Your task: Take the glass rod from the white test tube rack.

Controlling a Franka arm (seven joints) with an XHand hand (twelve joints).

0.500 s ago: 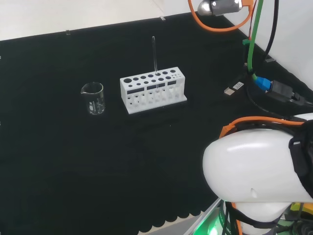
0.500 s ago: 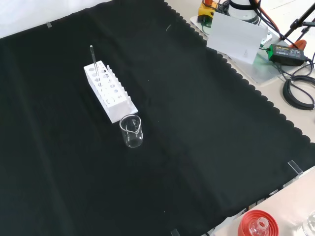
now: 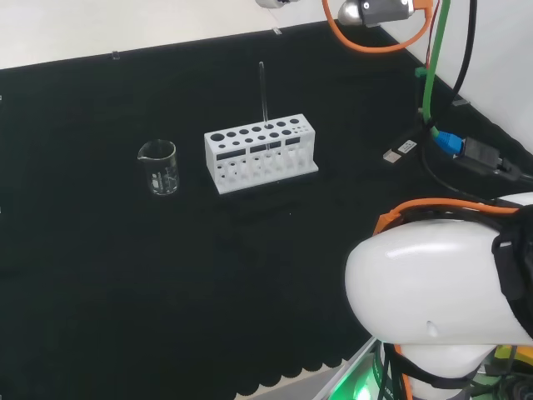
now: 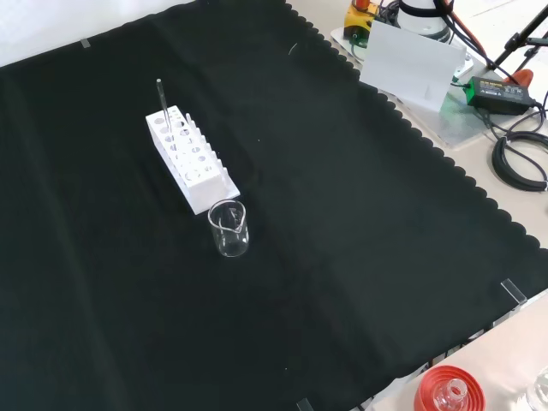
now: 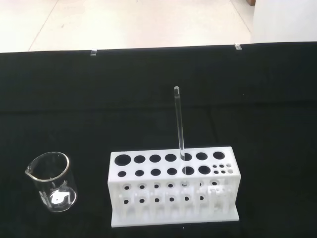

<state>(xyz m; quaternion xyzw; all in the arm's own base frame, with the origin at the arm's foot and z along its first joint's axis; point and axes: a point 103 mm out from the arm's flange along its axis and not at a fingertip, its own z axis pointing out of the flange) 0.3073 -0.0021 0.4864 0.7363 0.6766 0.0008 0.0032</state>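
approach step i'd say: rod (image 5: pixel 178 119) upright in rack (image 5: pixel 173 186), untouched, beaker (image 5: pixel 51 181) left in head view. hand empty, can't tell if it's open. next i descend onto rod top.

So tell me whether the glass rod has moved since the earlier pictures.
No. In the head view the glass rod stands upright in the same hole of the white test tube rack, beside the beaker as before.

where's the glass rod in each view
Head view: rod upright in the rack, centre top, beaker to the left.
Front view: rod at the rack's far end, upper left.
Wrist view: rod rising from the rack's middle.
Shared landmark: the white rack.
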